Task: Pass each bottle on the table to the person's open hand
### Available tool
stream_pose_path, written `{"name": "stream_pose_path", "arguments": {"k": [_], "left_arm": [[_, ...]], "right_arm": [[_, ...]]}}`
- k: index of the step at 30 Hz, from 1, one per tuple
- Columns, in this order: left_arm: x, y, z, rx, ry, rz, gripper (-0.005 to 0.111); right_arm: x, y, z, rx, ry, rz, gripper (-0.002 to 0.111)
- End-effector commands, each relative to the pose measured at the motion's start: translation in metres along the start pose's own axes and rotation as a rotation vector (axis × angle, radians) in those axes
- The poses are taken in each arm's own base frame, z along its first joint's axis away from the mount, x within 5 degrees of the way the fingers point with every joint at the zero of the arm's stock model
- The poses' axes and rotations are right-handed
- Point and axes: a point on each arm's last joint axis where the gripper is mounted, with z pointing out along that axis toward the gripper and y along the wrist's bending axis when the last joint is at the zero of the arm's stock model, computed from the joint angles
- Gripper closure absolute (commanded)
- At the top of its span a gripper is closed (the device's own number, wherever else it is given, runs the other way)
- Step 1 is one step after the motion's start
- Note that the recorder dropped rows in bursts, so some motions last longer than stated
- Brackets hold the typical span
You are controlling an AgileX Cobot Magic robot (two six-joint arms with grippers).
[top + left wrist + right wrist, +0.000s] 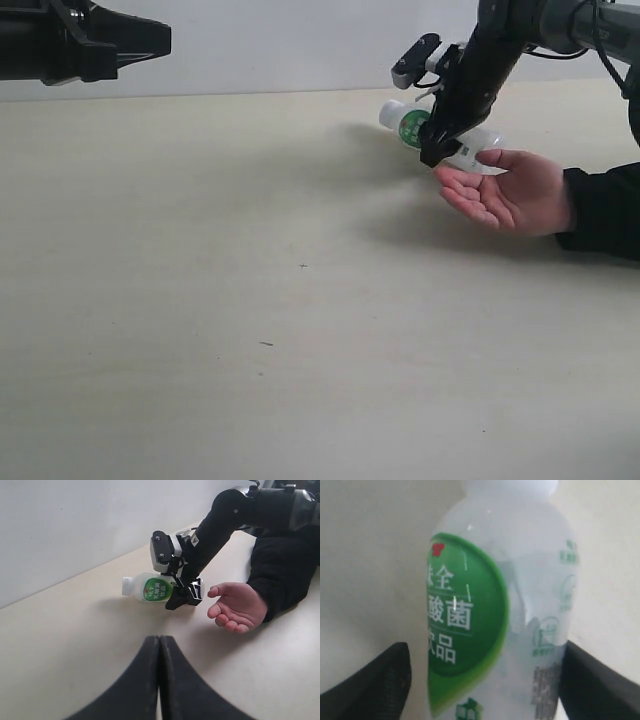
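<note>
A white bottle with a green round mark (pixel 405 122) (pixel 150 589) (pixel 520 605) lies on its side on the table (pixel 250 300), cap pointing away from the person. My right gripper (pixel 440 150) (pixel 185 594) (pixel 487 680) is closing on its body; one finger presses its side and the other stands close by the opposite side. The bottle's base is next to the thumb of the person's open hand (pixel 510 195) (pixel 237 607), which lies palm up with a black sleeve. My left gripper (pixel 150 40) (pixel 159 639) is shut and empty, raised at the far left. No other bottles are in view.
The person's black-sleeved forearm (pixel 605 210) rests along the table's right edge. A pale wall (pixel 300 40) runs behind the table's far edge.
</note>
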Motion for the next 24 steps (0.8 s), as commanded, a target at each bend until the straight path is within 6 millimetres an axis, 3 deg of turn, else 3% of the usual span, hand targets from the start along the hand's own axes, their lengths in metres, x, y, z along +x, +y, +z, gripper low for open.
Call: {"name": "stream_pose_path", "arguments": {"k": [1, 6, 11, 15, 24], "left_arm": [[-0.002, -0.001, -0.002, -0.004, -0.012, 0.0, 0.105], [-0.002, -0.001, -0.002, -0.004, -0.012, -0.002, 0.105], [-0.002, -0.001, -0.002, -0.004, -0.012, -0.002, 0.105], [-0.002, -0.001, -0.002, -0.004, -0.012, -0.002, 0.105], [-0.002, -0.001, -0.002, -0.004, -0.012, -0.002, 0.105]], "right_arm": [[-0.003, -0.002, -0.005, 0.015, -0.013, 0.01, 0.056], [-0.003, -0.002, -0.005, 0.015, -0.013, 0.01, 0.107], [-0.009, -0.007, -0.016, 0.063, -0.071, 0.072, 0.108], [-0.015, -0.011, -0.037, 0.105, -0.119, 0.086, 0.108], [-0.024, -0.012, -0.119, 0.148, -0.211, 0.249, 0.108]]}}
